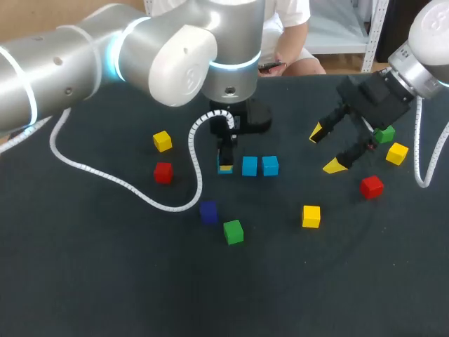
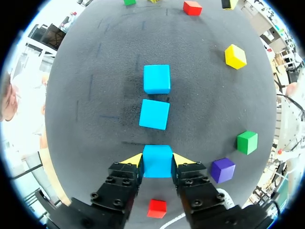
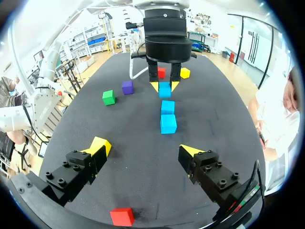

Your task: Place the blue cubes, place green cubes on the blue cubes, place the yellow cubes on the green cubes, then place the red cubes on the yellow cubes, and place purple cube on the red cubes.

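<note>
The left gripper [image 2: 157, 161] is closed on the first blue cube [image 2: 157, 164], with a yellow tip pressed flat against each of its side faces. The cube is a plain sky-blue block with crisp square edges. It is held low near the middle of the dark table [image 1: 84, 281], but I cannot tell whether it sits on the surface or just above it.

Ahead of those fingers, in line with it, sit the second blue cube [image 2: 154, 114] and the third blue cube [image 2: 157, 79]. Both have the same colour and build, and a narrow gap separates each from its neighbour (the second looks turned a touch askew).

The right gripper [image 1: 326, 149] hangs over the right part of the table, well apart from the blue row. Its fingers are spread wide with nothing between them.

The other blocks lie scattered singly, none stacked. The purple cube [image 1: 208, 211] and the near green cube [image 1: 233, 232] sit close together on the near side of the row. The left yellow cube [image 1: 162, 141] and the left red cube [image 1: 163, 172] are off to the left of the left gripper. The middle yellow cube [image 1: 311, 216] lies alone toward the right. Around the right gripper are the right red cube [image 1: 371, 187], the right yellow cube [image 1: 396, 153] and the far green cube [image 1: 384, 135], the last partly hidden behind the gripper's body. A white coiled cable [image 1: 140, 189] from the left arm trails in a loop across the table.
</note>
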Tool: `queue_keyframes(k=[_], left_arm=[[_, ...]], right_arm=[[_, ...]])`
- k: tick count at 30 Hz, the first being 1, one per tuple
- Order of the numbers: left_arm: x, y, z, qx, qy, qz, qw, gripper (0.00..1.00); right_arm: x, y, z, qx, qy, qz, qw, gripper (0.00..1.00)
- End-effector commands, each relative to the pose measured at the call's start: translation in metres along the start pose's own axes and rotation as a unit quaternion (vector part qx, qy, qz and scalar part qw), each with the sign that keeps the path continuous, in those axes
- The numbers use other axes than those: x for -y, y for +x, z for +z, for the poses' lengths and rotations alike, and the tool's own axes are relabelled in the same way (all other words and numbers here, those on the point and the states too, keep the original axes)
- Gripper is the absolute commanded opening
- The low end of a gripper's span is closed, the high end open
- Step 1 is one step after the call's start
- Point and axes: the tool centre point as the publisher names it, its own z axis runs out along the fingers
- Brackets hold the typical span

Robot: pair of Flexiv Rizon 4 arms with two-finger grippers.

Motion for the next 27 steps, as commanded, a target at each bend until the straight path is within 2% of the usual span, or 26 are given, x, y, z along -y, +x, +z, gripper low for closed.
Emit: queue_keyframes(k=[1,14,27], left_arm=[[-0.003,0.000,0.001,-0.003,0.003,-0.003,1.000,0.00],[-0.008,-0.003,0.004,0.012,-0.007,-0.004,1.000,0.00],[0.003,-0.003,0.010,0.028,0.021,-0.018,0.999,0.00]], right_arm=[[0.000,0.000,0.000,0.001,0.000,0.000,1.000,1.00],[0.000,0.000,0.000,0.001,0.000,0.000,1.000,1.00],[0.000,0.000,0.000,0.001,0.000,0.000,1.000,1.00]])
